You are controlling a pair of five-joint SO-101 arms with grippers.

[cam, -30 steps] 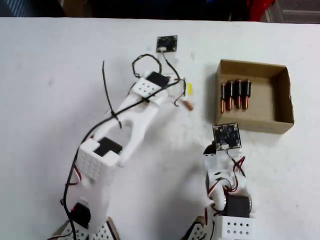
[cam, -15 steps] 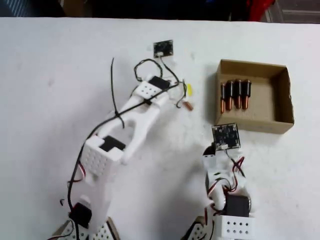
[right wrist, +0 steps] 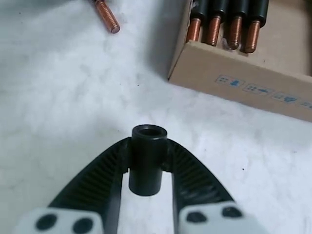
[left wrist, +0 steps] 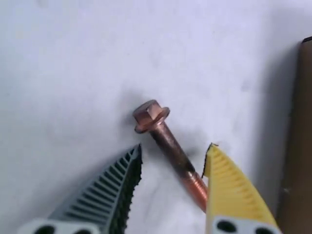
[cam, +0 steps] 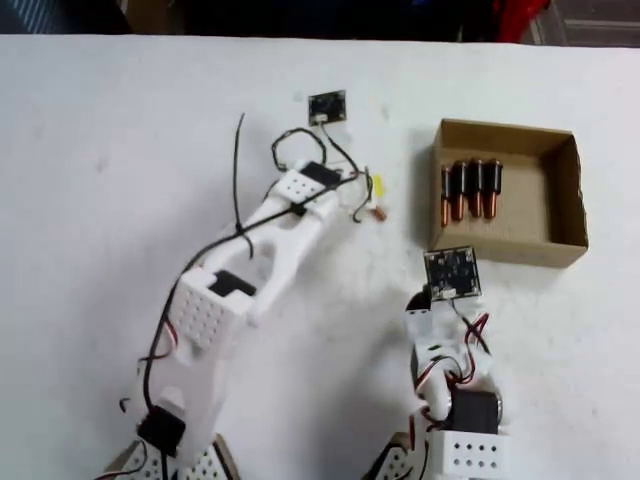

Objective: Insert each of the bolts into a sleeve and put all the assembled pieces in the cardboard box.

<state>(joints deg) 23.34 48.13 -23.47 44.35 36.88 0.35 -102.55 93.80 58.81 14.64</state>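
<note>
- Left gripper (left wrist: 174,146) — fingers spread wide, 1 dark and 1 yellow, tips down at the table (left wrist: 73,58).
- Bolt (left wrist: 165,139) lies flat on the table between those 2 fingers. Its hex head sits out past the tips and its threaded end runs back close by the yellow finger. Whether it touches that finger, cannot tell. It is not clamped.
- Right gripper (right wrist: 147,146) pinches 1 black sleeve (right wrist: 146,163) between its fingers, with the sleeve's open end out toward the tips.
- Box (right wrist: 234,63) sits ahead of the right gripper — near, not touching. From the left gripper it lies off the yellow finger's side.
- 4 pieces (cam: 470,188) lie side by side in the box, by the wall nearest the left gripper. Their copper thread ends point toward the right gripper.
- The bolt is ahead of the right gripper and off to one side, apart from the box.
</note>
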